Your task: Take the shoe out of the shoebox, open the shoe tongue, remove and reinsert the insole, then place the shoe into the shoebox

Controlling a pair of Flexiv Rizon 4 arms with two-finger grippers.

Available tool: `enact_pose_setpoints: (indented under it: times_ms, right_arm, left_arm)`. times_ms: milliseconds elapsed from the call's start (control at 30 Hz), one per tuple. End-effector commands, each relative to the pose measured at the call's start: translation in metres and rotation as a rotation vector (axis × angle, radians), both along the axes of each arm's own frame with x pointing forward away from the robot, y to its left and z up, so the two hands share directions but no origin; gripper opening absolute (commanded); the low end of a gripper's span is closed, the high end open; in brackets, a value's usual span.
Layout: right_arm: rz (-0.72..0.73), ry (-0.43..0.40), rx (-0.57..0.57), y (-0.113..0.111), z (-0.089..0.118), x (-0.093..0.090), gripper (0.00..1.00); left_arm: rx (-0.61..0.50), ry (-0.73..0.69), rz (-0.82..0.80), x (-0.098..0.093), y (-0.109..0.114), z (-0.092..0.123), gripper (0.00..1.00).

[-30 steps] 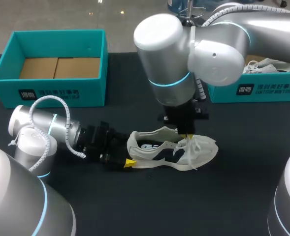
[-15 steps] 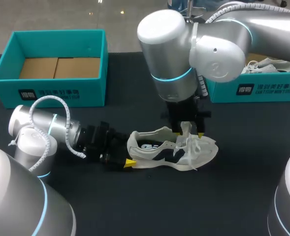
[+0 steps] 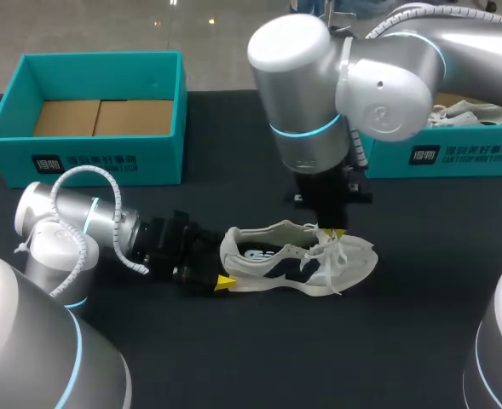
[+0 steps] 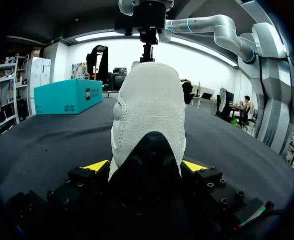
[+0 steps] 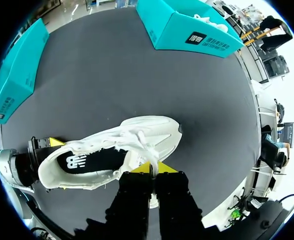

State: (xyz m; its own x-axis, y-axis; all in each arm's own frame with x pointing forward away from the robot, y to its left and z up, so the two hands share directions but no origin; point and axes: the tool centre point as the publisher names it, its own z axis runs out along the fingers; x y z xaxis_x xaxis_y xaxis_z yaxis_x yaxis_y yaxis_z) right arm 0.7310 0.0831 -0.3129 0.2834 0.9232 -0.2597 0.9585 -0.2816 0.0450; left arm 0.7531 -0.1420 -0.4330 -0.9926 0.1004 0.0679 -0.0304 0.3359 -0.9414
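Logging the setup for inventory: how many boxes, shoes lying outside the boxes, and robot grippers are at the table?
Teal boxes: 2 (left box, right box)
Loose shoe: 1
Grippers: 2 (left gripper, right gripper)
Total: 5

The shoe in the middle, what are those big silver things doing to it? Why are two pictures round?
Those are a robot's two arms. The square picture comes from a camera above the black table. Each round one comes from a camera on an arm's wrist. The white shoe rests on the table. The left gripper squeezes its heel from both sides. The right gripper pinches a white strip on top, lace or tongue, I cannot tell. A left box and a right box, both blue-green, stand behind.
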Motion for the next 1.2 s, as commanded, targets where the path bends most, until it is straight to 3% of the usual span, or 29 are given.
enact_pose_setpoints:
  times_ms: [33, 67, 100, 333, 467, 600, 700, 800, 833, 1200]
  right_arm:
    - [0.009, 0.000, 0.015, -0.004, -0.001, 0.001, 0.38]
    - [0.013, -0.001, 0.016, -0.002, 0.000, 0.001, 0.89]
    - [0.023, -0.007, 0.017, 0.001, 0.003, 0.000, 1.00]
    - [0.148, 0.002, 0.021, 0.023, 0.031, -0.006, 1.00]
    - [0.342, 0.023, 0.077, 0.038, 0.041, -0.009, 1.00]
    - [0.676, -0.019, 0.168, 0.059, 0.060, -0.013, 1.00]
    - [0.941, 0.031, 0.156, 0.071, 0.063, -0.013, 1.00]
    - [1.310, 0.017, 0.122, 0.089, 0.063, -0.021, 1.00]
    - [1.366, 0.025, 0.112, 0.091, 0.062, -0.024, 1.00]
    - [1.366, 0.025, 0.112, 0.091, 0.062, -0.024, 1.00]
  left_arm:
    - [0.001, 0.000, 0.000, -0.001, -0.002, -0.003, 0.00]
    - [0.001, 0.000, 0.000, -0.001, -0.002, -0.003, 0.00]
    - [0.001, 0.000, 0.000, -0.001, -0.002, -0.003, 0.00]
    - [0.001, 0.000, 0.000, -0.001, -0.002, -0.003, 0.00]
    - [0.001, 0.000, 0.000, -0.001, -0.002, -0.003, 0.00]
    - [0.001, 0.000, 0.000, -0.001, -0.002, -0.003, 0.00]
    - [0.001, 0.000, 0.000, -0.001, -0.002, -0.003, 0.00]
    - [0.001, 0.000, 0.000, -0.001, -0.002, -0.003, 0.00]
    - [0.001, 0.000, 0.000, -0.001, -0.002, -0.003, 0.00]
    - [0.001, 0.000, 0.000, -0.001, -0.002, -0.003, 0.00]
